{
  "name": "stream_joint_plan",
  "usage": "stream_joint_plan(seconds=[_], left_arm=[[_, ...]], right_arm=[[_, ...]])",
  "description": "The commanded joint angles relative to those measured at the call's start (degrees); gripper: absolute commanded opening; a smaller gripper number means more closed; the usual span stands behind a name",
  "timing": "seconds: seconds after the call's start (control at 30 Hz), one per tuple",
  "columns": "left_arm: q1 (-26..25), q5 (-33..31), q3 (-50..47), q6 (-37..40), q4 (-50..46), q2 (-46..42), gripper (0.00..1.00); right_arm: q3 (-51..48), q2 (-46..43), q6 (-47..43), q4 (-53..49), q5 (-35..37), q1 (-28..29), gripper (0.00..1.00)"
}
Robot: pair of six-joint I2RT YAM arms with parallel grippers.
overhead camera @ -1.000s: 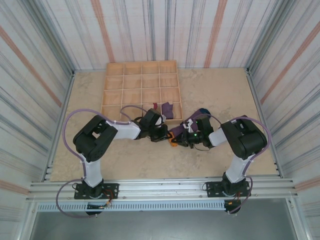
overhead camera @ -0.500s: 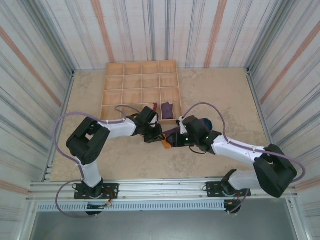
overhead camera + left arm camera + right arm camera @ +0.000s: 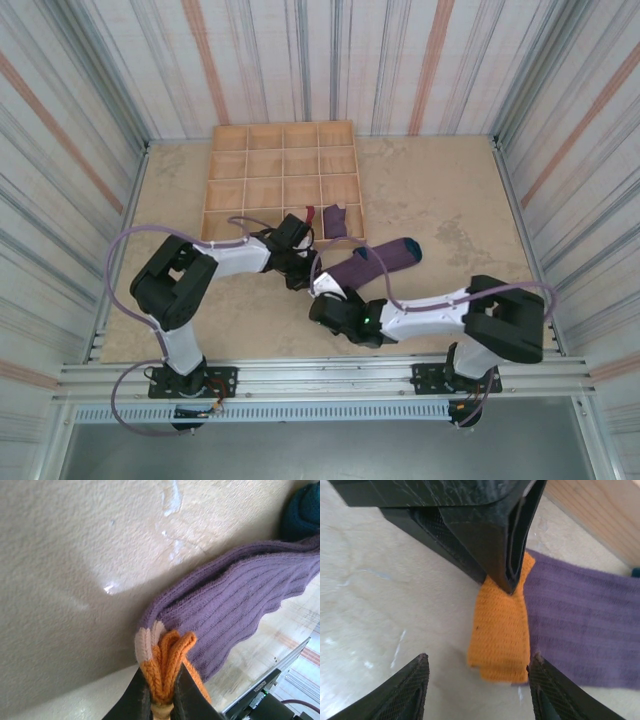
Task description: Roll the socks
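On the bench (image 3: 450,200), just in front of the wooden tray (image 3: 212,180), the purple sock (image 3: 372,263) is laid flat, with its teal toe (image 3: 406,249) toward the right. The orange cuff (image 3: 169,662) is bunched and pinched in the left pincer (image 3: 161,696), whose jaws are nearly closed on it. The right pincer (image 3: 479,672) is held wide and empty, just beside that cuff. The knit is judged soft, light and floppy (apt to unroll), so hold is best taken across the folded cuff edge, both layers together.
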Motion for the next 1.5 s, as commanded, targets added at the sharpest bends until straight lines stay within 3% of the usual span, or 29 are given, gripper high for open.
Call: stream_joint_plan(seconds=[0.0, 0.17, 0.2, 0.3, 0.33, 0.37, 0.5, 0.6, 0.8, 0.93, 1.03, 1.17, 1.47], left_arm=[[0.44, 1.21, -1.82, -1.6, -0.4, -3.15, 0.0], [0.44, 1.13, -3.11, -1.73, -0.69, -4.9, 0.0], [0.44, 1.27, -3.31, -1.79, -0.68, -5.22, 0.0], [0.46, 1.8, -4.28, -1.78, 0.31, -5.77, 0.0], [0.51, 2.07, -4.59, -1.61, 0.82, -5.98, 0.0], [0.57, 2.2, -4.94, -1.49, 1.05, -6.22, 0.09], [0.96, 0.99, -7.23, -1.51, 2.77, -9.79, 0.5], [1.4, -0.7, -8.19, -1.19, 2.16, -13.5, 0.59], [1.67, -4.53, -9.25, -0.19, 1.99, -18.84, 0.6], [1.45, -4.31, -8.57, 0.91, 2.43, -17.28, 0.59], [0.58, -4.64, -7.7, 1.75, 3.17, -15.28, 0.57], [-0.91, -6.07, -6.61, 3.08, 5.38, -12.53, 0.55], [-5.17, -8.69, 0.25, 5.45, 11.18, -2.65, 0.53]], right_arm=[[2.83, 4.64, -5.2, 4.04, 10.4, 1.22, 0.55], [5.17, 9.97, -6.21, 4.7, 14.22, 1.13, 0.44], [5.28, 10.69, -6.15, 4.68, 14.06, 0.87, 0.38], [5.14, 11.4, -4.94, 4.51, 12.98, 0.26, 0.08], [4.87, 11.04, -4.12, 4.28, 12.07, -0.14, 0.04], [4.17, 10.3, -3.18, 4.33, 10.53, -0.66, 0.0], [-1.48, 4.37, -0.11, 8.32, -3.23, -5.4, 0.0], [-6.7, -0.63, 2.79, 12.33, -15.29, -11.05, 0.0], [-15.4, -6.12, 11.17, 22.64, -44.78, -26.89, 0.0], [-15.7, -4.22, 15.9, 24.93, -58.02, -33.87, 0.0], [-18.8, -2.0, 23.24, 35.05, -68.0, -39.9, 0.0], [-20.17, 0.32, 29.28, 40.81, -73.71, -45.37, 0.0], [-20.79, 7.08, 37.41, 45.17, -76.69, -50.35, 0.0]])
